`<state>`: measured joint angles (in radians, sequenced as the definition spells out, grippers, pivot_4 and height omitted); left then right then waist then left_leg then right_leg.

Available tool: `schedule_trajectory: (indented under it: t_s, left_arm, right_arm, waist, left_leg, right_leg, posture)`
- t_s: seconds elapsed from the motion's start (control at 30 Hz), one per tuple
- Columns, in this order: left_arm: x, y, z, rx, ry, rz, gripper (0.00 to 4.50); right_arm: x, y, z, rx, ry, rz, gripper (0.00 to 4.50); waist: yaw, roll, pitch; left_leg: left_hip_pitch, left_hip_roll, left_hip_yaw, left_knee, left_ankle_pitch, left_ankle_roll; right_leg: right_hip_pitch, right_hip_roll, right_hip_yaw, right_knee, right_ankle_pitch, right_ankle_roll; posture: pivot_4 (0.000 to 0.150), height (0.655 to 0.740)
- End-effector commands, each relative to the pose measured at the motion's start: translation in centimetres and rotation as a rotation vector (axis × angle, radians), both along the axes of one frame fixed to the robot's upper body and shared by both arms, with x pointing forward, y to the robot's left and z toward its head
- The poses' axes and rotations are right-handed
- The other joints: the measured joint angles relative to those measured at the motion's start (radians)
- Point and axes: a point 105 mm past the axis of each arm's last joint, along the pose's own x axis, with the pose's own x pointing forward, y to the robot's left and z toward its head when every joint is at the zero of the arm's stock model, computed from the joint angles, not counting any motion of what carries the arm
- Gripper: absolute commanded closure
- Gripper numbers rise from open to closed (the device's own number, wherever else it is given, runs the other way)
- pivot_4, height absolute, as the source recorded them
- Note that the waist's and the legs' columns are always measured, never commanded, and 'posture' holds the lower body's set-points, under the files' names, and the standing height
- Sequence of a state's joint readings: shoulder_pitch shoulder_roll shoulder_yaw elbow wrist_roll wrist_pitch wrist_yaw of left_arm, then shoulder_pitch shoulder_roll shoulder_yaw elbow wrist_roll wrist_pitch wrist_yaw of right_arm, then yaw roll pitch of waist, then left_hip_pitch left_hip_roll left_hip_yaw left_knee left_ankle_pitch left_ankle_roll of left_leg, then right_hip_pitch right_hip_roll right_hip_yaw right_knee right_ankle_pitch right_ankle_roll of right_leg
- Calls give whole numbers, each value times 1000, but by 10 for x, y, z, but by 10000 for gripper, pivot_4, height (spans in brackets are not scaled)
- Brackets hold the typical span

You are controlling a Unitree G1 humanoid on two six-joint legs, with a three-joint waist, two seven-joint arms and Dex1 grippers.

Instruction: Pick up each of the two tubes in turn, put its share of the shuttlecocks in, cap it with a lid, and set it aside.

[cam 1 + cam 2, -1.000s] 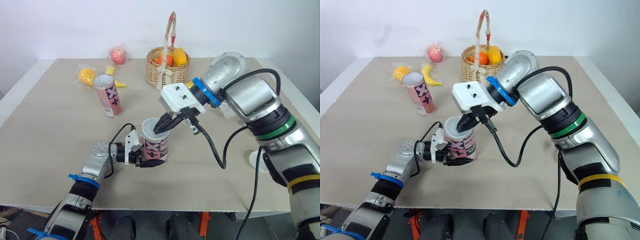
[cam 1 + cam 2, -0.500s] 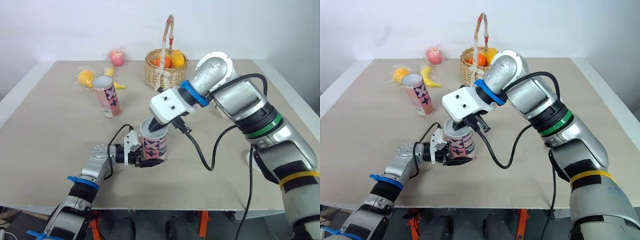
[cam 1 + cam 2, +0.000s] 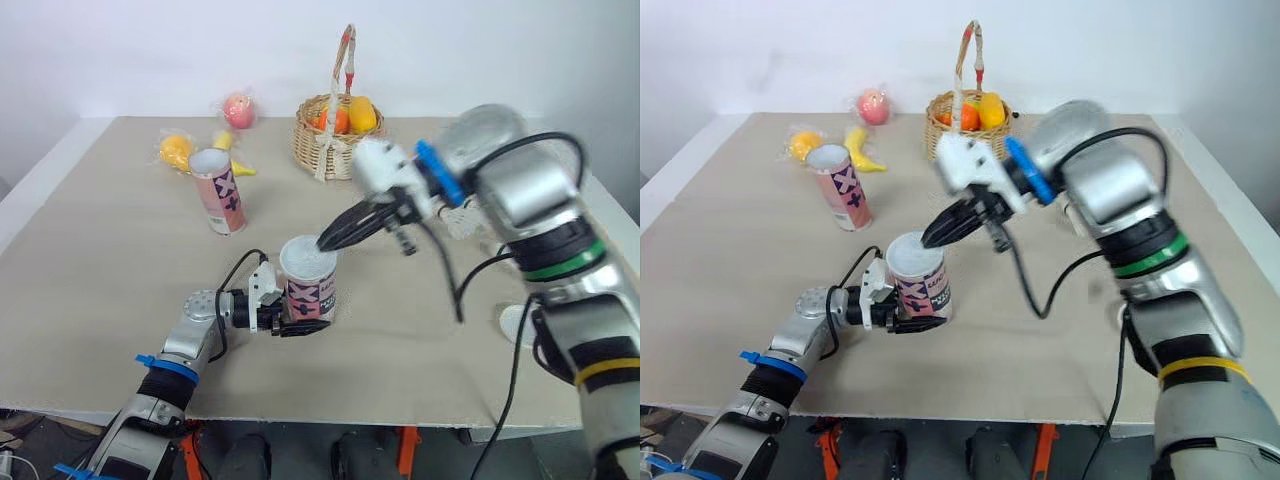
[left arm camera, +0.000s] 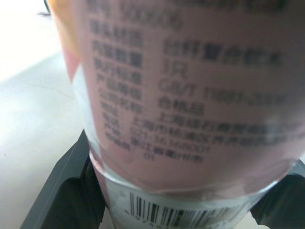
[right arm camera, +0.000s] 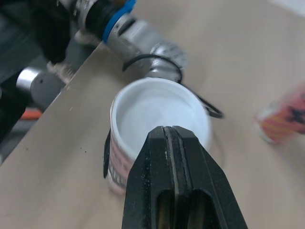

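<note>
**Capped tube held near the front edge**

A pale beige tabletop (image 3: pixel 120 260) runs back to a plain white wall.

In the head view, a short pink printed cardboard tube (image 3: pixel 310 295) stands upright near the front edge. A round white lid (image 3: pixel 307 260) sits on its mouth. The left hand (image 3: pixel 298 322) grips the tube low down, with black fingers on either side of the base. The right hand (image 3: pixel 327 240) hangs over the lid's far rim, its two fingers pressed together and carrying nothing. I cannot tell whether the tips touch the lid.

Further back on the left stands a second pink tube (image 3: pixel 217 190), open-topped and well apart from the first. Behind it lie a wrapped yellow fruit (image 3: pixel 174 151) and a pink peach (image 3: pixel 238 110). A wicker basket of fruit (image 3: pixel 335 145) sits at the middle rear.

The left wrist view shows the tube's pink label, its small print and a barcode. The black fingers (image 4: pixel 62 191) sit against both sides of the tube.

In the right wrist view, the shut black fingers (image 5: pixel 176 181) sit directly above the white lid.
</note>
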<state>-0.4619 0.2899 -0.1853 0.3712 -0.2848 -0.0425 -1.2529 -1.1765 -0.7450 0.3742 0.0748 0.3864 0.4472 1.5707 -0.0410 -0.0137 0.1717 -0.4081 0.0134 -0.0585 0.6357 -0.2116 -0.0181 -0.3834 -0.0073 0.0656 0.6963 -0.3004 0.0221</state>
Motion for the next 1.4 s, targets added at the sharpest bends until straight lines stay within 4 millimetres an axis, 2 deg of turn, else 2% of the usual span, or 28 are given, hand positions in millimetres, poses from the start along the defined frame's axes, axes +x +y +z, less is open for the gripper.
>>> schedule_trajectory:
  t_s: [0.03,0.17,0.27,0.4,0.5,0.53,0.6,0.67,0.83,0.93,1.1,1.37,1.4]
  left_arm:
    - [-2,0,-5,15,2,-3,14249]
    - [-3,-2,-4,25,-21,-16,14249]
    - [-3,-3,-2,22,-30,-20,14249]
    - [-2,-3,3,10,-45,-17,14249]
    - [0,-2,5,5,-53,-13,14249]
    - [-1,-2,5,5,-44,-19,14249]
    - [-2,-2,4,15,-39,-41,5396]
    - [-3,-3,6,14,-39,-60,545]
    - [-7,-4,16,-12,-58,-99,545]
    - [-10,4,21,-11,-72,-104,545]
    - [-15,43,13,128,-101,-83,545]
    - [-18,96,39,164,-170,65,545]
    - [-18,102,52,128,-182,103,545]
  right_arm:
    - [-12,-14,11,65,1,-28,44518]
    - [-2,-42,-7,104,-26,-249,44518]
    - [12,-66,-22,176,4,-465,35474]
    - [6,-93,-49,172,61,-587,16444]
    - [-8,-103,-71,134,128,-612,475]
    - [-12,-103,-76,127,144,-612,475]
    - [-21,-104,-89,123,202,-609,0]
    - [-25,-103,-99,123,236,-619,0]
    - [-32,-95,-115,122,295,-609,0]
    - [-30,-95,-122,114,314,-612,0]
    - [-26,-86,-131,99,326,-579,0]
    - [-12,-61,-136,142,225,-526,0]
    - [-15,-56,-138,147,224,-506,0]
  waist:
    - [1,0,0]
    - [4,-1,1]
    - [7,-1,1]
    - [9,0,1]
    - [12,0,1]
    - [11,-1,1]
    - [9,-1,1]
    - [9,-1,2]
    - [10,-2,2]
    - [10,-3,3]
    - [-2,-5,4]
    - [-2,-9,9]
    - [-2,-9,9]
  left_leg:
    - [-1,0,0,-1,0,0]
    - [-1,-1,0,-1,0,0]
    - [-1,-1,0,-1,0,0]
    - [-2,-2,1,-1,0,0]
    - [-3,-2,2,-1,0,0]
    - [-4,-2,2,-1,0,0]
    - [-4,-2,2,-1,0,0]
    - [-4,-2,2,-1,0,0]
    - [-4,-2,3,0,0,0]
    - [-4,-2,3,0,0,0]
    - [-4,0,1,-2,0,0]
    - [-4,0,0,-1,0,0]
    - [-5,0,0,-1,0,0]
  right_leg:
    - [0,-1,0,-1,0,0]
    - [0,-1,-1,-3,0,1]
    - [1,-1,0,-5,0,2]
    - [1,0,2,-5,0,3]
    - [1,1,1,-7,0,4]
    - [1,1,1,-8,0,4]
    - [1,1,2,-8,0,4]
    - [1,2,2,-8,0,4]
    - [2,2,1,-9,-1,8]
    - [2,2,1,-9,-1,8]
    - [1,4,2,-10,2,4]
    - [1,2,2,-10,2,5]
    - [1,2,1,-10,2,5]
  posture:
    - [1500,7400]
    - [1500,7400]
    - [1500,7400]
    - [1500,7400]
    - [1500,7400]
    - [1500,7400]
    - [1500,7400]
    - [1500,7400]
    - [1500,7400]
    - [1500,7400]
    - [1500,7400]
    - [1500,7400]
    - [1500,7400]
